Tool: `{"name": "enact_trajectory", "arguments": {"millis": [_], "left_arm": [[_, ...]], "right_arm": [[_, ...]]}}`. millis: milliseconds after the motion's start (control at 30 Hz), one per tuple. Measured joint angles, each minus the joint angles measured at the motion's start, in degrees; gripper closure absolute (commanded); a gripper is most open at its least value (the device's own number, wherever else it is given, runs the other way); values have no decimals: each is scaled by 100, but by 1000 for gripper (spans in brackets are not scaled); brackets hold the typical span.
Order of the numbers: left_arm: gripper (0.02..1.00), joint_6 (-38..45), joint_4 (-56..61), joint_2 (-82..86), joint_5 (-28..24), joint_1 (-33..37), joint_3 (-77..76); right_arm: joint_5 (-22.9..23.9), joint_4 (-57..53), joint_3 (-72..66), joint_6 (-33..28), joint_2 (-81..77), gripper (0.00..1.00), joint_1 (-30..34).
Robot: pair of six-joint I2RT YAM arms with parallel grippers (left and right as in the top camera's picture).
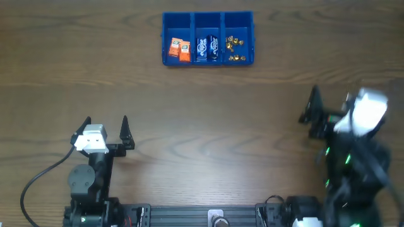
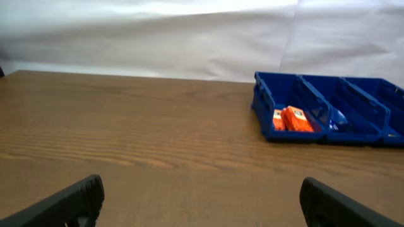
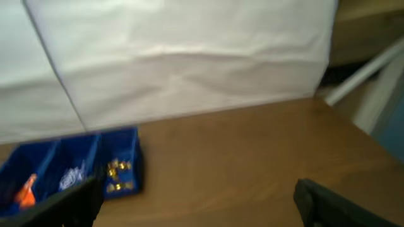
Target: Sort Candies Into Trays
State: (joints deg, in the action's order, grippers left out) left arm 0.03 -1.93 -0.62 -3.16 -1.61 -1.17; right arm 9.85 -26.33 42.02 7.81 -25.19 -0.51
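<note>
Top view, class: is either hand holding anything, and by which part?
Nothing is held: the left hand and right hand are both open and empty.

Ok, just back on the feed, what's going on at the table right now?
Neither arm holds anything: the left gripper and the right gripper are both open, close to their bases. The blue three-compartment tray sits at the table's far side with orange candies in its left compartment, blue-wrapped candies in the middle and gold candies in the right, so the sorting looks done.
</note>
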Motion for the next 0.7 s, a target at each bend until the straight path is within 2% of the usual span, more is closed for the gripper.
{"name": "enact_trajectory", "arguments": {"millis": [133, 267, 400, 700], "left_arm": [[20, 0, 0, 0, 0, 0, 0], [23, 0, 2, -2, 0, 0, 0], [20, 0, 2, -2, 0, 0, 0], [23, 0, 2, -2, 0, 0, 0]], "right_arm": [[-586, 1043, -1687, -11, 1259, 3, -4], [-1091, 1755, -2754, -20, 1934, 3, -72], [-1298, 2118, -3368, -20, 2389, 3, -133], [-1414, 2223, -4030, -20, 2452, 3, -133]]}}
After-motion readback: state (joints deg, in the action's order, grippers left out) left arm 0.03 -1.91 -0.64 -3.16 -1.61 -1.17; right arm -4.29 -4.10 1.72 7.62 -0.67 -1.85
